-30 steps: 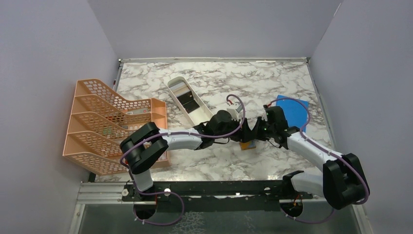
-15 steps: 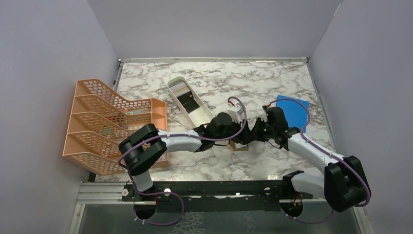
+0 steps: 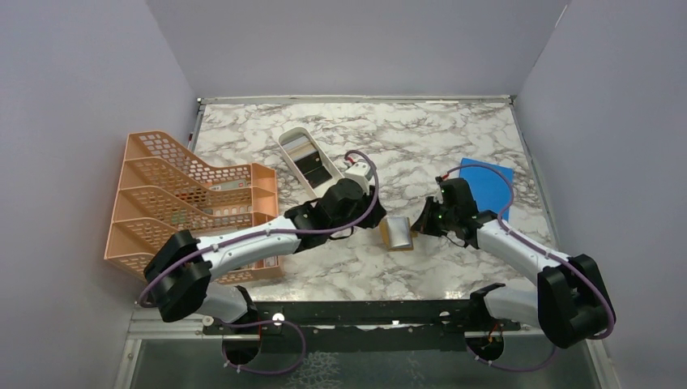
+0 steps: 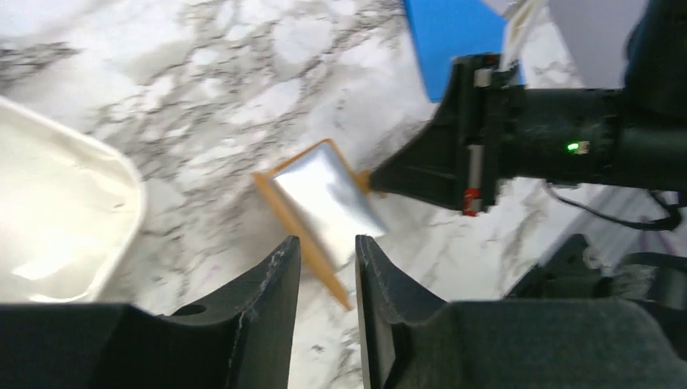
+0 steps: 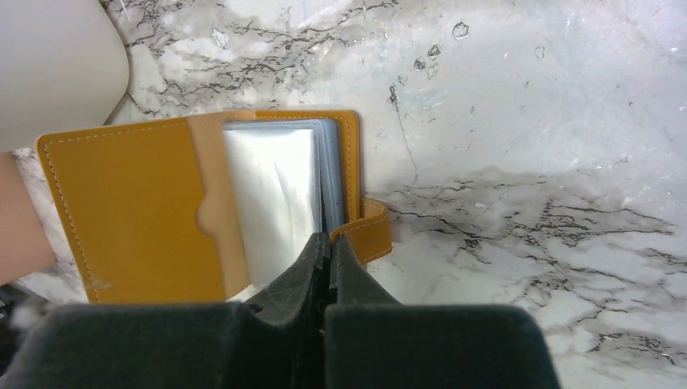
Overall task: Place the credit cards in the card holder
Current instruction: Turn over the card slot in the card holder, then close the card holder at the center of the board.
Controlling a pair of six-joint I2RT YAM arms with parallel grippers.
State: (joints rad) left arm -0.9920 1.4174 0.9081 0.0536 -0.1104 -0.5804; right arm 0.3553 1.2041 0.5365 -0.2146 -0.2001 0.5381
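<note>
The card holder (image 3: 398,233) lies opened on the marble table (image 3: 454,138), near the front edge and between the two arms. Its orange cover stands up on the left side and its clear pockets (image 5: 271,203) face up. The right tool (image 5: 328,247) is fully closed. Its tips rest on the edge of the pockets, just beside the snap strap (image 5: 371,231); whether they pinch anything cannot be told. The left tool (image 4: 326,271) hangs above the table to the holder's left, apart from it. Its jaws stand a narrow gap apart with nothing between them. Just behind it the white tray (image 4: 65,211) runs diagonally toward the far left, and the credit cards (image 3: 310,166), pale and black, lie inside it. The peach mesh file rack (image 3: 174,203) crowds the left edge. A blue sheet (image 3: 490,185) lies flat near the right wall, behind the right arm. Bare marble stretches from the holder back to the far wall.
</note>
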